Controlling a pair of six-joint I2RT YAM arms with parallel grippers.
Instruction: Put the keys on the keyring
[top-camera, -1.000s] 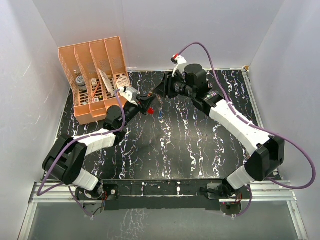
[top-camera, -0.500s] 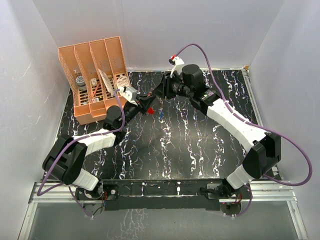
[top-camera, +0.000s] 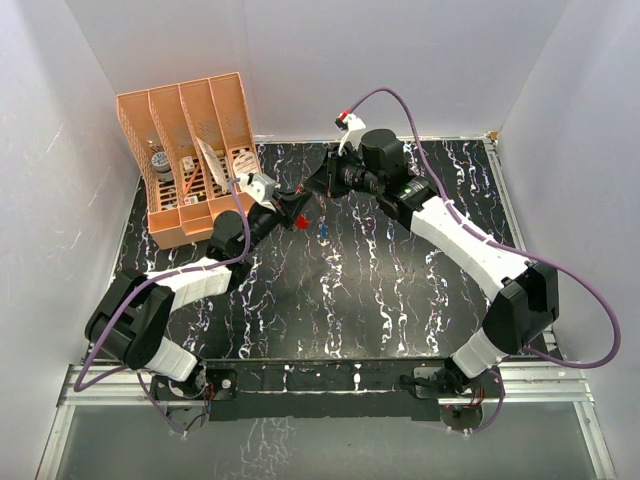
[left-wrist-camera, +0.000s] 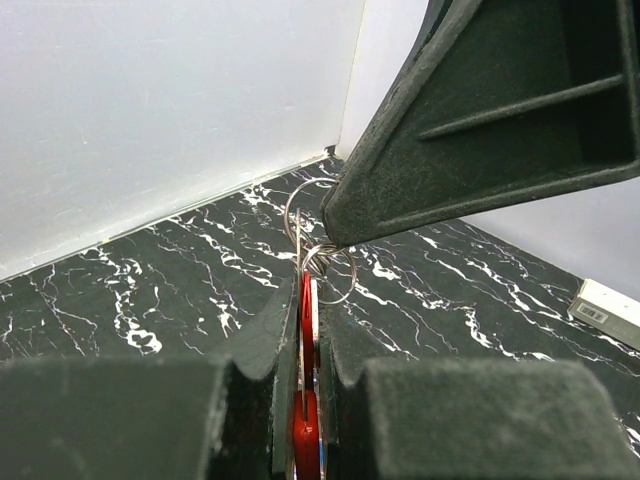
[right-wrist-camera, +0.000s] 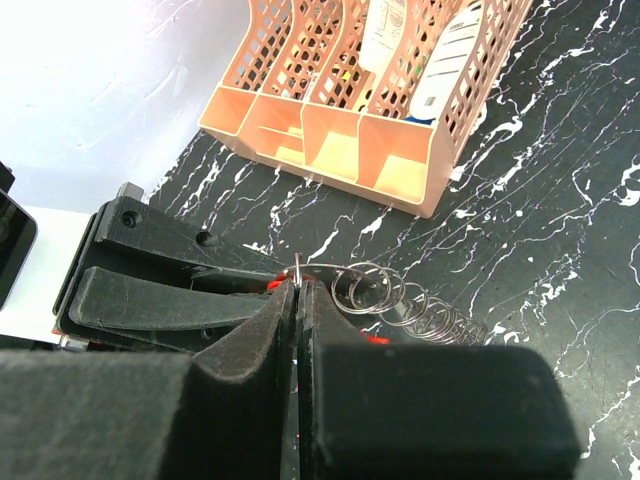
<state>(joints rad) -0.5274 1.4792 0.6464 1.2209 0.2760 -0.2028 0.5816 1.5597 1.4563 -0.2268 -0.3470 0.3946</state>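
My left gripper (top-camera: 291, 207) (left-wrist-camera: 307, 288) is shut on the keyring (left-wrist-camera: 306, 310), a red strip with a whitish band held edge-on between its pads. Thin wire rings (left-wrist-camera: 330, 270) stick out past its tips. Coming in from the right, my right gripper (top-camera: 312, 193) (right-wrist-camera: 298, 287) is shut on one upright wire ring (right-wrist-camera: 298, 268). A chain of small rings (right-wrist-camera: 420, 310) trails off to the right of it. The blue-headed key (top-camera: 324, 231) hangs in the air just below the two grippers. A red bit (top-camera: 297, 223) hangs under the left gripper. I cannot pick out the red-headed key.
An orange mesh organiser (top-camera: 190, 150) (right-wrist-camera: 400, 110) with several slots holding small items stands at the back left, close behind the left gripper. The black marbled table (top-camera: 380, 290) is walled in white at the back and both sides.
The right gripper has shut on the wire ring, and its arm has shifted slightly left toward the left gripper. The left arm has stayed put.
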